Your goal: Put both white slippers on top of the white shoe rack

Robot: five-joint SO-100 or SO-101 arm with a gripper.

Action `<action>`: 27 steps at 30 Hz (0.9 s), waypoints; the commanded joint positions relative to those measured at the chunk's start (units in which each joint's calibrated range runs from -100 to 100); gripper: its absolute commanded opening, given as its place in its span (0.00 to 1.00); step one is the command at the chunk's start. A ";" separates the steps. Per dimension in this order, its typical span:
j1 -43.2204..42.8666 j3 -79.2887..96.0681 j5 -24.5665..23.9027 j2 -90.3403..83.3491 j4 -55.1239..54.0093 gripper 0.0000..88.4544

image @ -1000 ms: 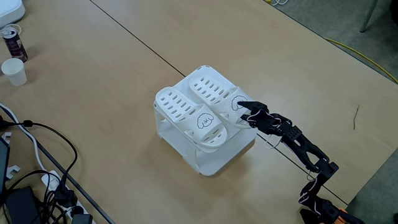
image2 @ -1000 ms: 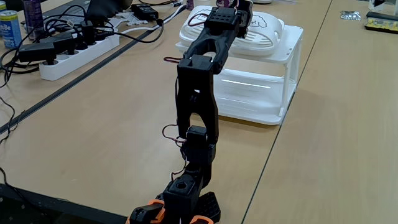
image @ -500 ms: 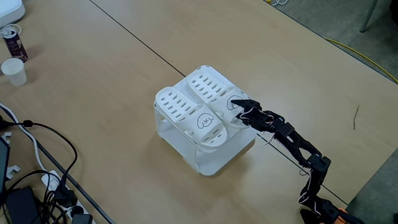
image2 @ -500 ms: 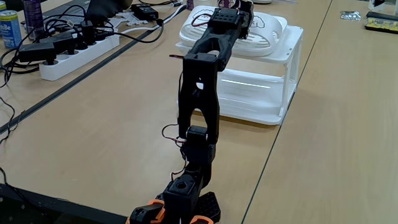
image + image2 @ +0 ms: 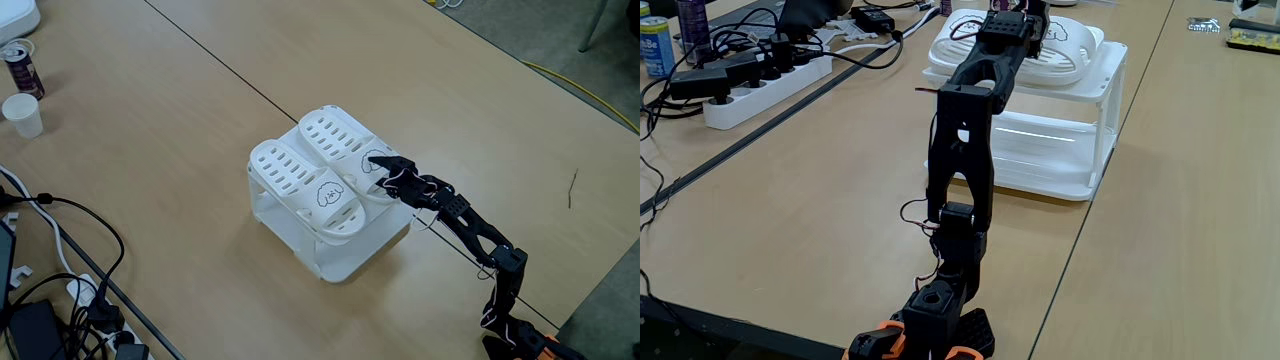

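On the desk [image 5: 150,120] we see the white shoe rack [image 5: 345,255] already carrying both white slippers [image 5: 305,185] side by side, so we judge placement nearly finished; our end effector [image 5: 378,163] sits at the right slipper's strap, grip unclear, and should next release and retreat.

High oblique cam; low behind-arm cam.

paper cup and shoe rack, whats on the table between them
Nothing: in a fixed view the stretch of tabletop from the paper cup to the shoe rack is bare, crossed only by a dark seam line.
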 commanded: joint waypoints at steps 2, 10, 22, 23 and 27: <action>0.52 -2.00 0.42 -1.37 -0.61 0.20; 0.52 0.34 0.42 -1.37 -0.17 0.20; 0.60 2.96 0.42 -1.28 -0.09 0.20; 0.60 3.59 0.42 -1.37 -0.09 0.20; 0.60 3.86 0.42 -1.37 -0.09 0.20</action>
